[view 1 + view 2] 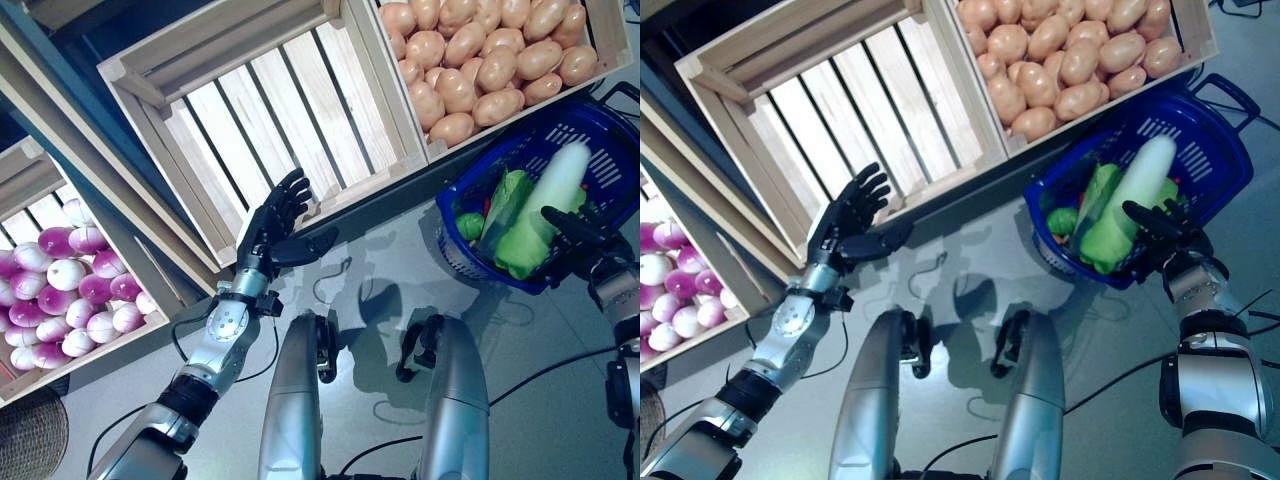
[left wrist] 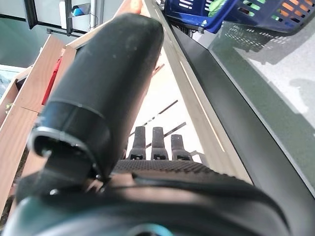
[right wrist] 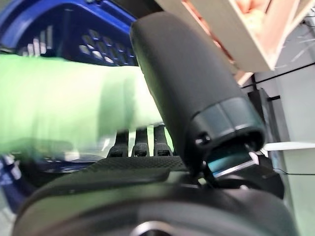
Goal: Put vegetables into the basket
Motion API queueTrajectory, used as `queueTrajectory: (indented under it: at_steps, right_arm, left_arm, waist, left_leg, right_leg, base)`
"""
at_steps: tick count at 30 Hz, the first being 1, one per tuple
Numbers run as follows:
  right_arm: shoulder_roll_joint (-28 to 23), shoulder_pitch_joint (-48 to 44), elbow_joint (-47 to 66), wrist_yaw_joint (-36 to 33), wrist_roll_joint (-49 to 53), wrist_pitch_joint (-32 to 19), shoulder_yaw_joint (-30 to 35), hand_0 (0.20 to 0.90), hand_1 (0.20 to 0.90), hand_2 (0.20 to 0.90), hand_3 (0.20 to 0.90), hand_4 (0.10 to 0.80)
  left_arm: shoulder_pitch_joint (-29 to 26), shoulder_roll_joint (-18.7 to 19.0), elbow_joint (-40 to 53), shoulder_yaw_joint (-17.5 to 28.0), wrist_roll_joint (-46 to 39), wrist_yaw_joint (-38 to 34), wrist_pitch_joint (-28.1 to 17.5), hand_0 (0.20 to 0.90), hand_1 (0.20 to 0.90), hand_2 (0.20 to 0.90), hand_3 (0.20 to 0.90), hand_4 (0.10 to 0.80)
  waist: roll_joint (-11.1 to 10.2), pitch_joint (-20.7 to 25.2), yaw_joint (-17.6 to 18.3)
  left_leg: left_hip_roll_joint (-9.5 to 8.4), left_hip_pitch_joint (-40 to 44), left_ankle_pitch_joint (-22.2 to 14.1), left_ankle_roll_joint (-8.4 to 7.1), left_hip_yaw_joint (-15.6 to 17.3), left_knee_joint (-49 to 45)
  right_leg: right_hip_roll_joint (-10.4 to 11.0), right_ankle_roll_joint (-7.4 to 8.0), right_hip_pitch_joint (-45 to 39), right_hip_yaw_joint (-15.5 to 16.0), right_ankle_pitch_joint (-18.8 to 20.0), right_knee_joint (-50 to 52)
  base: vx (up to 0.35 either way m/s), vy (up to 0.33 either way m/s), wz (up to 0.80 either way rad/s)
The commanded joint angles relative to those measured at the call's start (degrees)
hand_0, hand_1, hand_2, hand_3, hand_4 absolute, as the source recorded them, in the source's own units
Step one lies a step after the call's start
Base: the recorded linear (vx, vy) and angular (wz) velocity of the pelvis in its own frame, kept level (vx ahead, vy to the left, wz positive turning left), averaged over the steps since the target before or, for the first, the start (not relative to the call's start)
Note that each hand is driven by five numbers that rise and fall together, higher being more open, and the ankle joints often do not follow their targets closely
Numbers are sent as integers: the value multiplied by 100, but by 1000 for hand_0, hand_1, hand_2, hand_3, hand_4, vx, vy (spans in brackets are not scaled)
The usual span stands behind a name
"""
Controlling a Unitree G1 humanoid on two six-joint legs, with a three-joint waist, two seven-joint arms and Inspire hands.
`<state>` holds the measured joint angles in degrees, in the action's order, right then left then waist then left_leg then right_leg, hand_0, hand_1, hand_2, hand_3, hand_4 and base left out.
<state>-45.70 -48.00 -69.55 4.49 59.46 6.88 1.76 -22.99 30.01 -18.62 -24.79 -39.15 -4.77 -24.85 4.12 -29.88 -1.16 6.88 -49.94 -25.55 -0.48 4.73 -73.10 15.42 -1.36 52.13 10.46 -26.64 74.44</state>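
Over at the far left sits a wooden crate [image 1: 40, 330] piled with purple-and-white turnips [image 1: 70, 290], pushed up against the slanted frame of the stand. Next along is a second wooden crate [image 1: 250, 110], slatted and tilted toward the robot, with bare boards showing inside it. The left hand [image 1: 272, 228] hovers at the lower front edge of that crate, its fingers [image 1: 862, 195] stretched out straight and spread with the thumb sticking sideways, holding nothing; from its own wrist camera the straight fingers reach along the pale slats. Further right, a third crate [image 1: 1195, 45] is heaped with brown potatoes [image 1: 1060, 60], and it stands just behind a blue plastic basket [image 1: 610, 130] that rests on the grey floor. Inside the basket I can see a small green pepper-like vegetable [image 1: 470, 225] near its left wall, some leafy greens [image 1: 507, 200], and a long vegetable, white at the top and green at the base [image 1: 1130, 195], which leans up and back across the basket, blurred at its pale end. The right hand [image 1: 1160, 228] is at the basket's near rim, dark fingers laid over the green lower end of that long vegetable. In its wrist camera the thumb and fingers frame the green mass closely, but the hand is opening, not clasped around the vegetable, though the blur makes the contact hard to judge for certain.
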Motion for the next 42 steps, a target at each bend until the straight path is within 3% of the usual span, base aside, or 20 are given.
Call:
queueTrajectory:
  at_steps: [1, 10, 16, 20, 26, 33, 42]
  right_arm:
    - [-573, -152, -27, 10, 293, -628, 196, 900, 900, 900, 900, 800]
    - [-496, 424, -36, 362, 306, -500, 447, 900, 900, 900, 900, 800]
    - [-91, 952, -36, 519, 241, -257, 511, 900, 900, 900, 900, 800]
    - [303, 1294, -34, 744, 205, -272, 522, 900, 900, 900, 900, 800]
    - [1079, 1983, 312, 973, -75, -697, 368, 900, 900, 900, 900, 800]
    - [2094, 2968, 1547, 876, 4, -896, 107, 900, 900, 900, 900, 800]
    - [3385, 4116, 2508, 803, -228, -861, -693, 900, 900, 900, 900, 800]
  left_arm:
    - [-125, 232, 666, 223, -76, 177, -702, 900, 900, 900, 900, 800]
    - [22, 256, 710, 342, -150, 322, -538, 900, 900, 900, 900, 800]
    - [298, 95, 497, 382, -77, 520, -431, 900, 900, 900, 900, 800]
    - [556, -81, 333, 487, -8, 598, -316, 900, 900, 900, 900, 800]
    - [1033, -263, -8, 754, 181, 667, -32, 900, 900, 900, 900, 800]
    - [1793, -566, -608, 988, 436, 790, 104, 900, 900, 900, 900, 800]
    - [2323, -1270, -2071, 1159, 1163, 554, 9, 900, 900, 900, 900, 800]
  waist:
    - [-79, 459, 10]
    - [-289, 779, -83]
    - [-432, 1100, -196]
    - [-505, 1383, -285]
    - [-631, 1894, -336]
    - [-622, 2303, -253]
    - [-601, 2620, -119]
  left_leg:
    - [-123, 761, -216, 239, 200, 732]
    - [-38, 1873, 254, 187, 315, 2064]
    - [-8, 2779, 539, 131, 340, 3101]
    - [-35, 3381, 763, 52, 421, 3812]
    - [-144, 4380, 1154, -53, 549, 5069]
    - [-285, 5187, 1889, -89, 616, 6621]
    - [-347, 5717, 2316, -143, 598, 7778]
  right_leg:
    - [-109, 81, -1005, 44, 459, -1097]
    - [-119, 105, -2130, 249, 751, -2203]
    - [-304, 109, -3154, 439, 995, -3293]
    - [-475, 131, -3870, 568, 1200, -4151]
    - [-745, 269, -4995, 631, 1589, -5696]
    - [-863, 415, -5599, 575, 2155, -6845]
    - [-981, 528, -5929, 470, 2574, -7728]
  base:
    - [83, -12, -9]
    - [93, -5, -3]
    - [133, 1, -4]
    - [157, 15, -5]
    - [179, 26, 0]
    - [80, 81, -1]
    - [52, 46, 0]
